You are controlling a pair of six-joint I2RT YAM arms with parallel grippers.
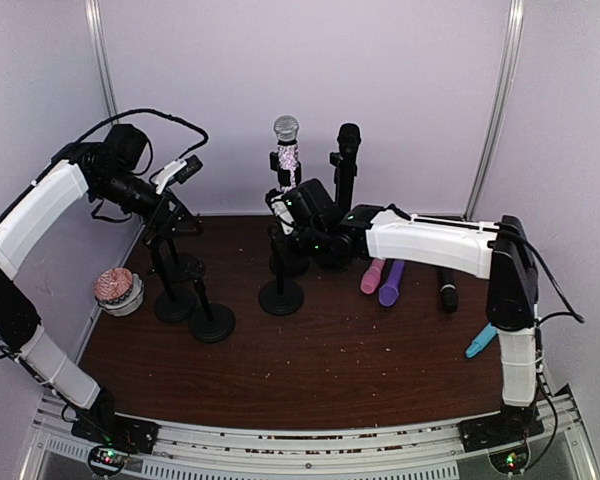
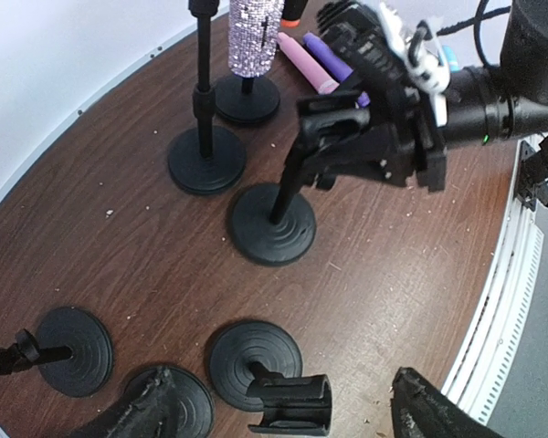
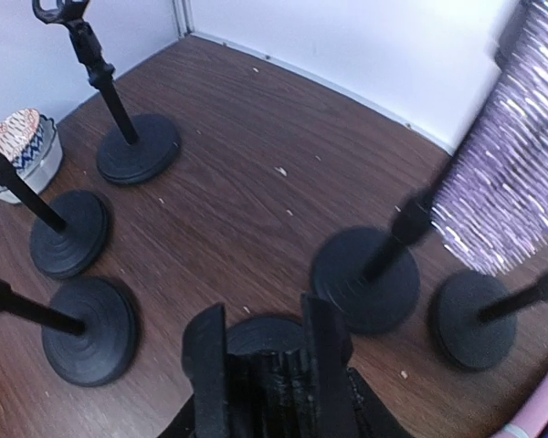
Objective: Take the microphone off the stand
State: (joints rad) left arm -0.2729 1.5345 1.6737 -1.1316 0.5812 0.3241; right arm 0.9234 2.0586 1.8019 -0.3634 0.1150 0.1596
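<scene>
- Right gripper (image 3: 263, 321) is standing narrowed, its fingers (image 3: 206, 365) pinching the empty black clip (image 2: 333, 128) atop a centre mic stand (image 2: 272, 224).
- Left gripper (image 2: 283, 383) is gaping wide and holding nothing. It is hanging just above another empty stand clip (image 2: 292, 406).
- Right arm (image 1: 430, 245) is reaching low and leftward across the table (image 1: 330, 370) to the centre stands.
- Left arm (image 1: 40, 215) is arching high over the left cluster of stands, wrist pointing down.
- Rhinestone microphone (image 1: 286, 150) is sitting upright in its own stand, just behind the right gripper and apart from it. Its body is sparkling silver-violet, and the mesh head is silver.
- Black microphone (image 1: 348, 150) is standing upright in a stand just right of the rhinestone one.
- Pink microphone (image 1: 372, 275), purple microphone (image 1: 391, 283) and a second black one (image 1: 448, 290) are lying flat on the table beyond the right forearm.
- Blue microphone (image 1: 480, 340) is lying near the right arm's upright link.
</scene>
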